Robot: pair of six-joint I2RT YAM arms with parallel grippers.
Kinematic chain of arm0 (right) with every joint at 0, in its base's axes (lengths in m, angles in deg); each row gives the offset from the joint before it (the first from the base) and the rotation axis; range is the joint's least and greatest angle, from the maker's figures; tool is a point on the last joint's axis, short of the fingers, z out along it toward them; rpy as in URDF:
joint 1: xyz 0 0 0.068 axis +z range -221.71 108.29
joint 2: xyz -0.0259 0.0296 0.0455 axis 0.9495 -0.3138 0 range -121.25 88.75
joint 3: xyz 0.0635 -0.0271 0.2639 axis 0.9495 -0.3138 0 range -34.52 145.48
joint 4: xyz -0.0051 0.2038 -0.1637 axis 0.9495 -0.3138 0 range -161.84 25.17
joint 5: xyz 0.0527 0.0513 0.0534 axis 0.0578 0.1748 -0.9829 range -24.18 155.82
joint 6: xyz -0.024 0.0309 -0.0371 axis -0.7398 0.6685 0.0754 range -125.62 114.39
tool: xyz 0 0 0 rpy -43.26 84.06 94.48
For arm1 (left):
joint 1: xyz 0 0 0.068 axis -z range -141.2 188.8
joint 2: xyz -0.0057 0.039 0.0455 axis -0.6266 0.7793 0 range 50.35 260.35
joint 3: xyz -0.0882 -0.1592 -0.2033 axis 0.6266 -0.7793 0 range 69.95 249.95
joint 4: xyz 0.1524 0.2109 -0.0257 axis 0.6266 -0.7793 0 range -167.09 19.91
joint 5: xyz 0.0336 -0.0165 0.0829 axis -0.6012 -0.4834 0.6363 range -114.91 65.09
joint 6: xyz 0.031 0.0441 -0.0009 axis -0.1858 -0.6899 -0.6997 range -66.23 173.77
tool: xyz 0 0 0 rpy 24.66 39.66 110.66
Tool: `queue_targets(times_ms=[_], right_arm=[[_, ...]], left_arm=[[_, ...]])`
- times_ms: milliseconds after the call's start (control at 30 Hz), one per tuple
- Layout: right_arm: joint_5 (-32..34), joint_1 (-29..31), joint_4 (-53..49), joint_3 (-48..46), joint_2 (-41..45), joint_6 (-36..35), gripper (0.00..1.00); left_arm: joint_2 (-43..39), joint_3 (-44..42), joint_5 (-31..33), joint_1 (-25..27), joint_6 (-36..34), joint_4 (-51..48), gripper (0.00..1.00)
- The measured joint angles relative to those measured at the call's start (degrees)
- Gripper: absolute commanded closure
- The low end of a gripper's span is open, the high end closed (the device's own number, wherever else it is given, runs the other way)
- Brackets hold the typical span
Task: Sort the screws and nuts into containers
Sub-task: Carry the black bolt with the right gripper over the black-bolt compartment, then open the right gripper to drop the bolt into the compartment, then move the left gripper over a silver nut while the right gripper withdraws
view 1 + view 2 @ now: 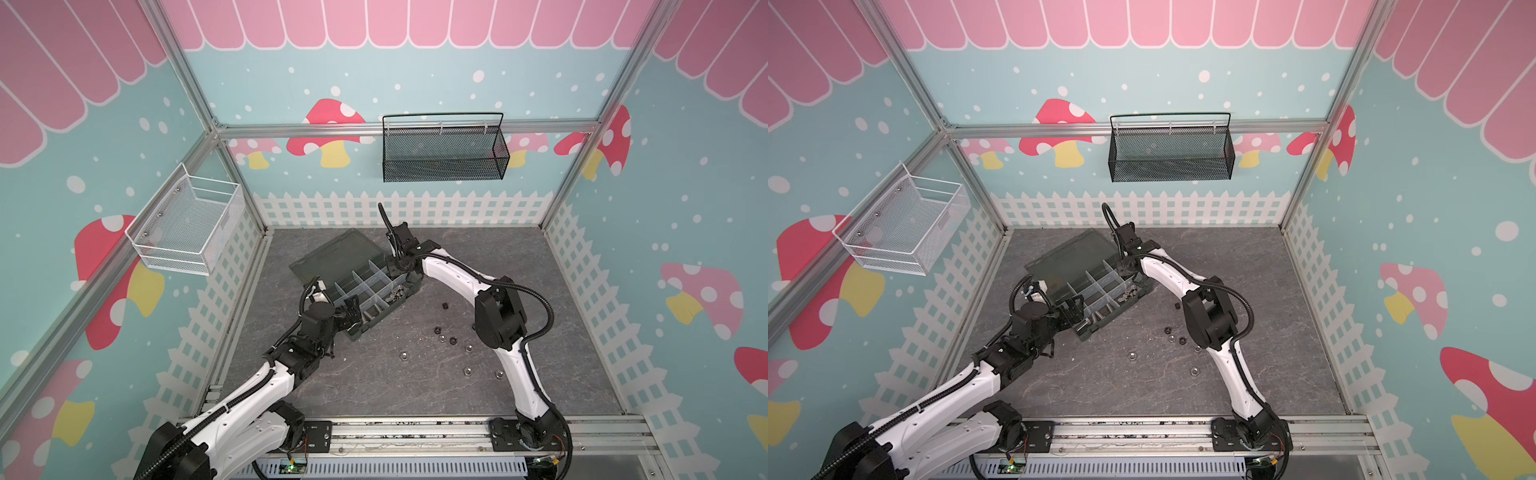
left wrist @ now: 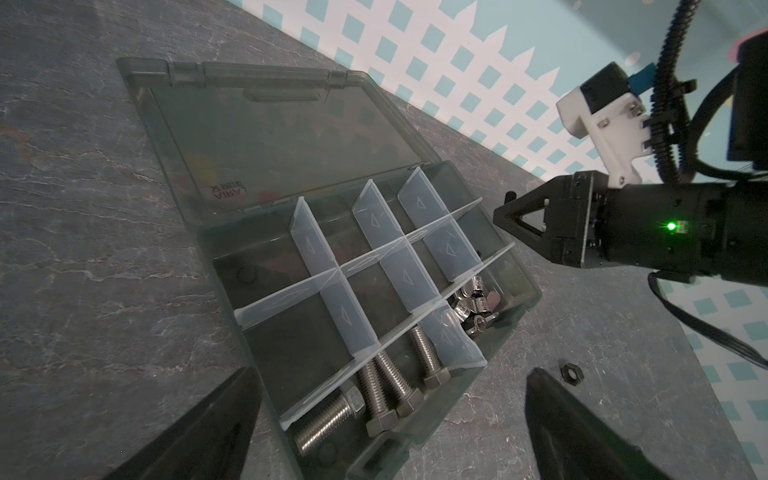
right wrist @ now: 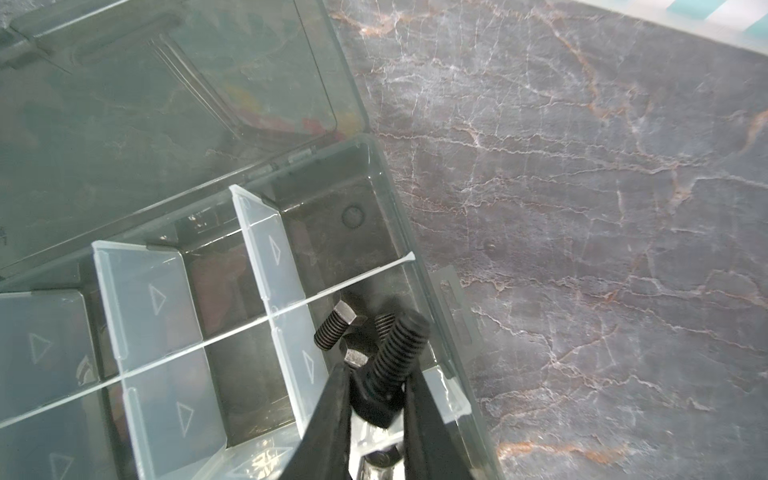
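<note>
Pinching screw (image 3: 399,349) near head with right gripper (image 3: 374,374), over end compartment (image 3: 417,303) of box (image 3: 386,187); stiff, light, slick threads. Holding left gripper (image 2: 390,374) spread beside box.

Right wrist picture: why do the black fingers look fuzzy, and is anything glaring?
Right wrist view: the right fingers sit close to the lens, so their edges go soft; the black screw between them is sharper; pale dividers catch white glare. Left wrist view: left fingers blur likewise.

nuts (image 1: 452,340) too small for detail, organiser box (image 3: 397,208) cut off
</note>
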Motion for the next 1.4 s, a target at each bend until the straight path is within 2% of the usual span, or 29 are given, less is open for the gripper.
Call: queue_targets(times_ms=[333, 800, 967, 1100, 1400], right_arm=[[-2.9, 0.0, 0.0, 0.2, -1.6, 0.3, 0.61], [-2.3, 0.0, 0.0, -0.9, 0.3, 0.4, 0.58], [-0.1, -0.2, 1.0, -8.1, 8.2, 1.1, 0.51], [0.5, -1.3, 3.4, -17.2, 16.2, 2.4, 0.48], [1.0, -8.8, 8.0, -40.0, 33.0, 7.8, 0.44]], left_arm=[[-0.4, 0.0, -0.7, 0.0, -0.2, -0.3, 0.00], [-1.8, 0.0, -5.2, 0.0, -2.8, -0.4, 0.00], [-2.2, 0.0, -9.2, 0.1, -4.4, -0.5, 0.01], [-0.2, 1.3, -11.3, 1.9, -5.5, -2.1, 0.06], [12.3, 11.9, -12.5, 13.7, -9.1, -13.7, 0.14]])
